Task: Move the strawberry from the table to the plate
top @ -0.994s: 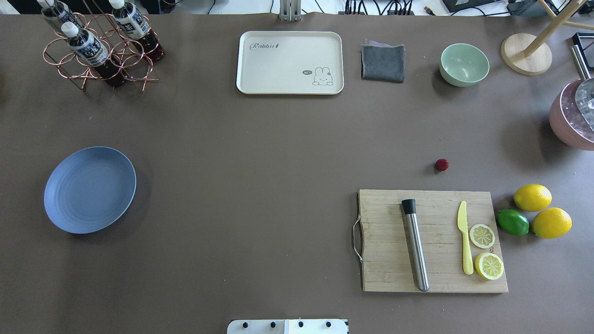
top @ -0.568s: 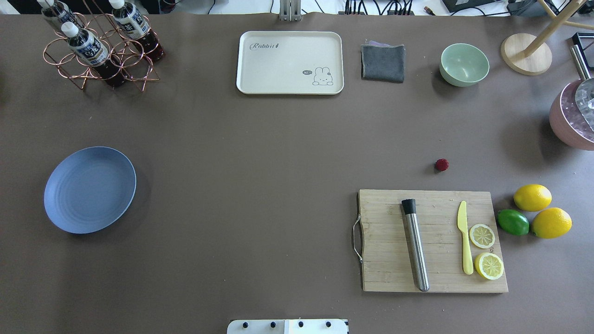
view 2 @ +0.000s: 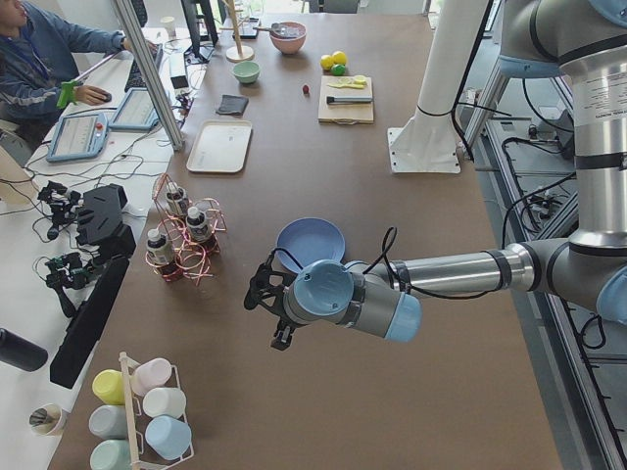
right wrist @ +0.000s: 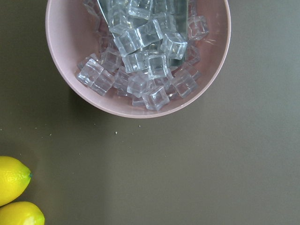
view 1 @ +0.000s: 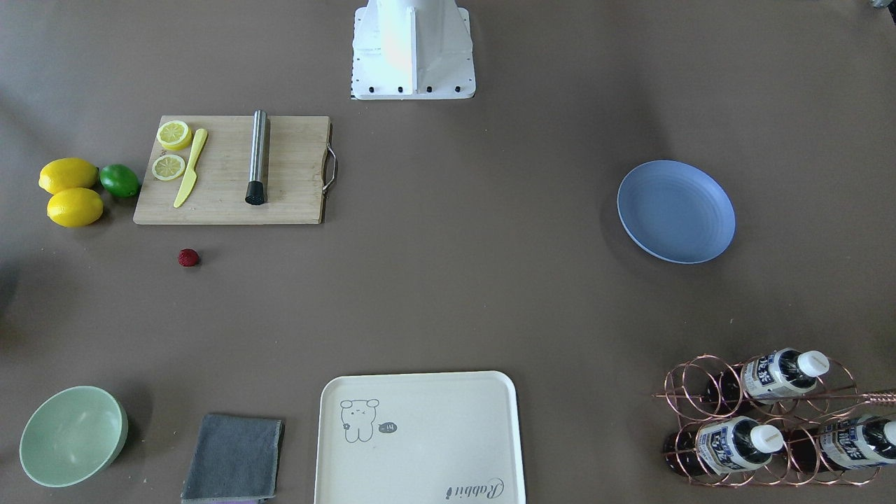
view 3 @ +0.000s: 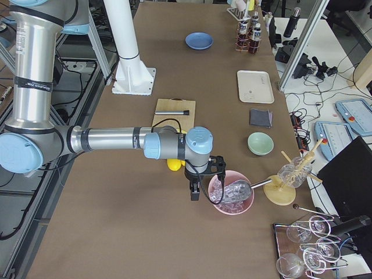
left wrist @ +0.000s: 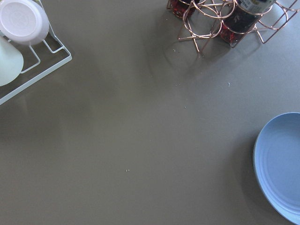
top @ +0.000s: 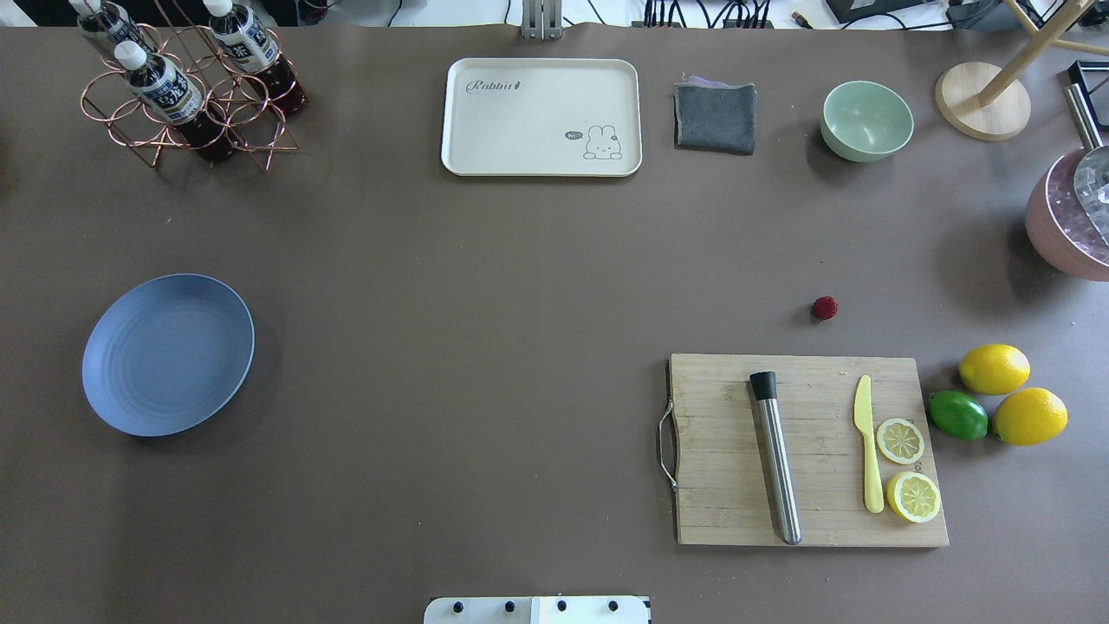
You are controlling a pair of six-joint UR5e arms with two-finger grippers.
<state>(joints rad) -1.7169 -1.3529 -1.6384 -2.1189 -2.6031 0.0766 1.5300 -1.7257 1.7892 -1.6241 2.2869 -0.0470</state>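
Note:
The strawberry is a tiny dark-red berry lying on the brown table, just beyond the cutting board; it also shows in the front view. The blue plate lies empty far over on the left. My left gripper hovers near the plate, over bare table beside the bottle rack. My right gripper hangs by the pink bowl of ice. Both show only in the side views, and both are wide open.
A wooden cutting board carries a metal muddler, a yellow knife and lemon slices. Two lemons and a lime lie to its right. A cream tray, grey cloth, green bowl, bottle rack and ice bowl line the edges.

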